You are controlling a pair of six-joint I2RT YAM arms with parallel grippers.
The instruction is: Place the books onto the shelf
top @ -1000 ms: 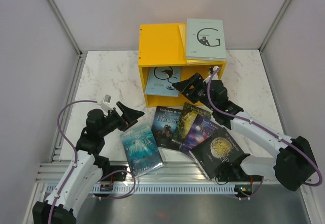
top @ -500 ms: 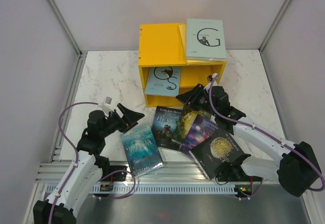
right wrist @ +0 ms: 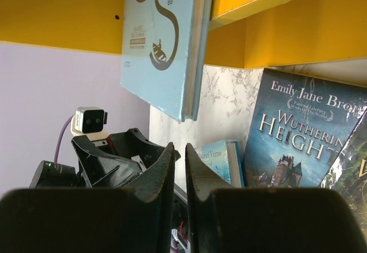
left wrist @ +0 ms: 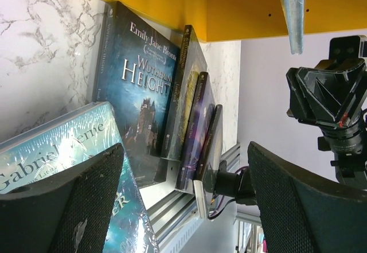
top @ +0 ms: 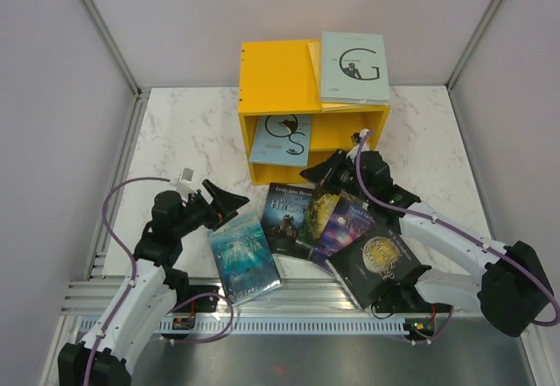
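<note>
Top external view: one pale blue book (top: 282,138) sits in the shelf (top: 278,80), a grey book (top: 353,67) on top, five books (top: 286,219) wait on the surface (top: 192,132); left pincer (top: 229,195) spread, right pincer (top: 311,172) pressed together, empty.

**Materials and surface finish**

The bench (top: 175,132) has a smooth white marble-look top with grey veining. The shelf (top: 278,75) looks like wood under an opaque yellow coat, smooth and satin. The ocean book (top: 244,255) is sealed in clear, glossy film that shows reflections. The Wuthering Heights book (left wrist: 140,92) has a glossy card cover, while the pale blue book (right wrist: 163,35) and the G book (top: 353,66) have matt covers. The left end effector (left wrist: 184,150) is black plastic with finely grained, rough pads (left wrist: 92,207). The right end effector (right wrist: 179,150) is matt black plastic, faintly ridged. The arm shells (top: 442,228) are smooth white plastic, and the cable (top: 118,198) has a smooth purple sheath. The rail (top: 306,325) is bare slotted metal.
</note>
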